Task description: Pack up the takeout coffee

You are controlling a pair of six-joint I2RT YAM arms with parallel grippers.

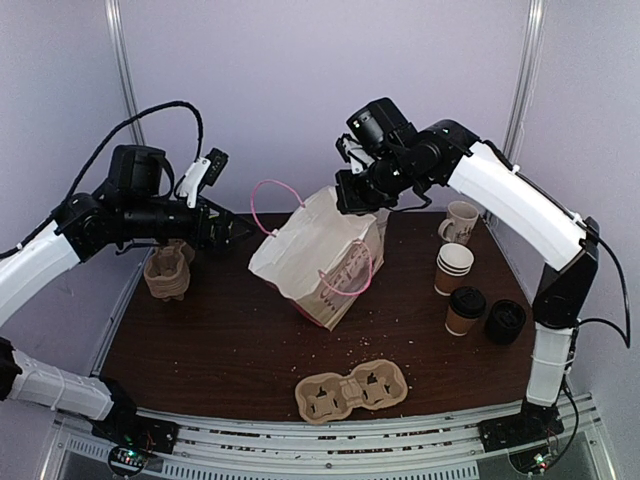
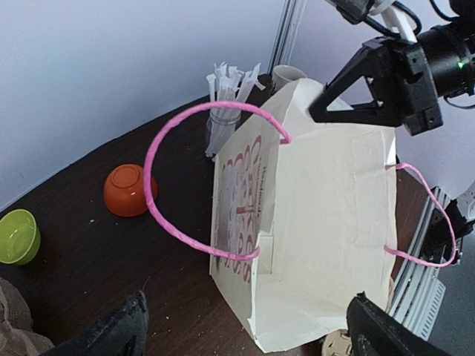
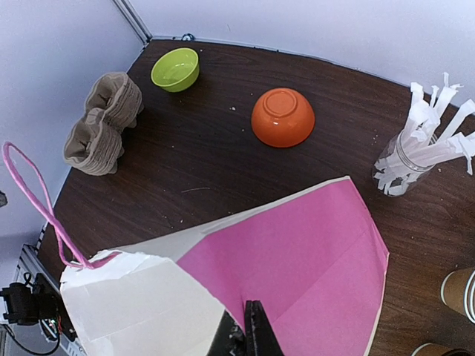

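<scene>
The takeout coffee (image 1: 465,310), a brown paper cup with a black lid, stands on the right of the table, apart from both grippers. A white paper bag (image 1: 320,262) with pink handles stands in the middle, leaning. My right gripper (image 1: 352,204) is shut on the bag's top edge; in the right wrist view its closed tips (image 3: 249,331) pinch the rim above the pink outside (image 3: 312,252). My left gripper (image 1: 238,228) hangs open left of the bag. The left wrist view shows its fingers (image 2: 111,335) wide apart facing the bag's side (image 2: 326,222) and pink handle (image 2: 169,215).
Right of the coffee sits a squat stack of black lids (image 1: 505,322); behind it are stacked paper cups (image 1: 453,268) and a printed mug (image 1: 461,222). A flat cup carrier (image 1: 350,390) lies near the front, stacked carriers (image 1: 167,272) far left. Orange bowl (image 3: 282,117), green bowl (image 3: 176,69), glass of paper sticks (image 3: 415,152) stand behind.
</scene>
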